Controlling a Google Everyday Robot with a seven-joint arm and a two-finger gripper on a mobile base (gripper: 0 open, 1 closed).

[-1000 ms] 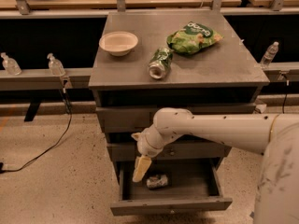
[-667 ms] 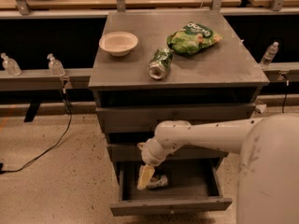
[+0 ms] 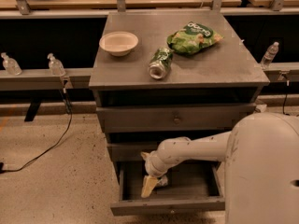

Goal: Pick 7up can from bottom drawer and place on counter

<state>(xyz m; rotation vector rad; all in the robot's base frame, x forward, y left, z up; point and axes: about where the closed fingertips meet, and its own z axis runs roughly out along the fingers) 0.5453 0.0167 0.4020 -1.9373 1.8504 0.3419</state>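
Status: bottom drawer [image 3: 187, 205] is pulled open. Hand [image 3: 149, 189] is down inside it, in the left half, pointing at the drawer floor. 7up can [image 3: 162, 181] lies in the drawer, just right of the hand and partly hidden behind it. It looks like contact, but I can't confirm. Hand state: open (apart, not clamped on the can). Arm [image 3: 196, 148] reaches in from the right, passing in front of the middle drawer front [image 3: 176, 119]. Robot body [image 3: 264, 171] fills the lower right corner.

Surface [image 3: 219, 66] on top of the cabinet:
- pale bowl [image 3: 118, 43], back left, upright
- dark green can [image 3: 160, 63], on its side near the middle, shiny end toward the front edge
- green snack bag [image 3: 194, 36], back right, just beside that can, maybe touching

Off to the sides: small clear bottles [image 3: 56, 65] on the left ledge, another bottle [image 3: 269, 54] on the right. Black cable [image 3: 46, 148] runs across the floor at left.
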